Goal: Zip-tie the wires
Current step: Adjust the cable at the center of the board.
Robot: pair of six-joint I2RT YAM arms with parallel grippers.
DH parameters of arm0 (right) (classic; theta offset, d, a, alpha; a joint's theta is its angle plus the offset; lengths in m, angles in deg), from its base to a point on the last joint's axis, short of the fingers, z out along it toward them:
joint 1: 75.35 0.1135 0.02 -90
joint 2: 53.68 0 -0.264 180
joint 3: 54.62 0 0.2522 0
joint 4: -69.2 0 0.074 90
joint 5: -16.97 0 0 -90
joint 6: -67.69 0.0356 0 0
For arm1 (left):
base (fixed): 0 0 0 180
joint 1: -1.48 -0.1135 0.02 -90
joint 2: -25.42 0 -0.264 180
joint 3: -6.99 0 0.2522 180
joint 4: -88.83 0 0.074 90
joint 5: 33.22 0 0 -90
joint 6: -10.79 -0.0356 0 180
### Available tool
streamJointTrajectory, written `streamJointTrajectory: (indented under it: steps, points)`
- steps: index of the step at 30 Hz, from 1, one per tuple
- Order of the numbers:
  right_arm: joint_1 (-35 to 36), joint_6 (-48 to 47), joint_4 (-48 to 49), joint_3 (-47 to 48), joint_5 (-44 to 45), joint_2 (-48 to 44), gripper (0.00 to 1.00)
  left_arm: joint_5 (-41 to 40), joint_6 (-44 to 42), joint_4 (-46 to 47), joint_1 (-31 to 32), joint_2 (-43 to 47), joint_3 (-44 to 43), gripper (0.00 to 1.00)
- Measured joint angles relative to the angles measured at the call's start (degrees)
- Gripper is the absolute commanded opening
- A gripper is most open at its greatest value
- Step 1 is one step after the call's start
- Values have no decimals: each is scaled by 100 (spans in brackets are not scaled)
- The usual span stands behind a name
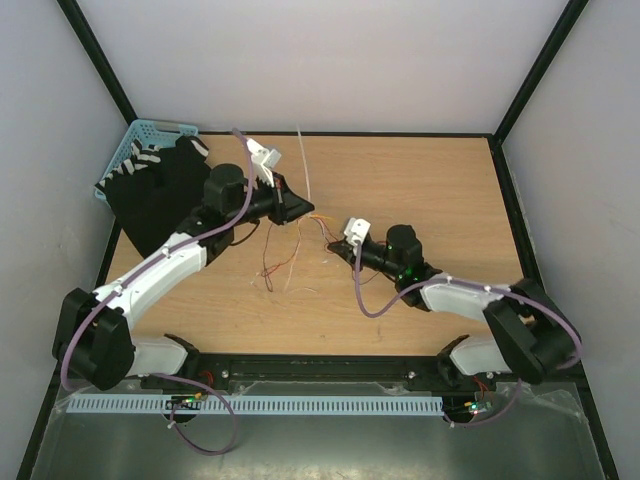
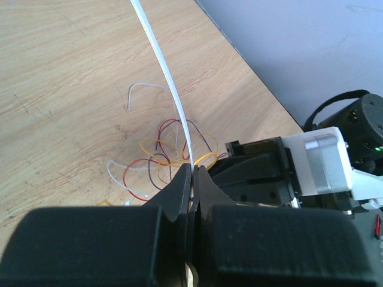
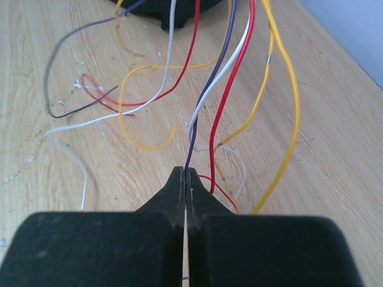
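Right wrist view: the right claw (image 3: 185, 174) is clenched on one purple strand of the wires (image 3: 231, 104); so thin a hold could slip, or a pull could scatter the tangle fanning toward the frame's top. The left claw (image 2: 192, 172) grips the zip tie (image 2: 163, 66), which rises to its frame's upper middle, the wires hanging just beyond its tips at centre.

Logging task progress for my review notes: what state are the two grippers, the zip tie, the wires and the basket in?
left gripper: shut on one end of the zip tie.
right gripper: shut on one dark strand of the wires.
zip tie: looped around the wires, its long tail sticking up.
wires: gathered at the left gripper's tips, hanging above the table.
blue basket: upright at the far left corner.
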Motion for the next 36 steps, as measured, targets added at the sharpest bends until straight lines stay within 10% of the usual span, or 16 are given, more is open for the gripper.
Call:
streamJointTrajectory:
  steps: [36]
  points:
    - [-1681, 1718, -1838, -614, 1005, -2323, 0, 66, -214, -424, -260, 2, -610, 0]
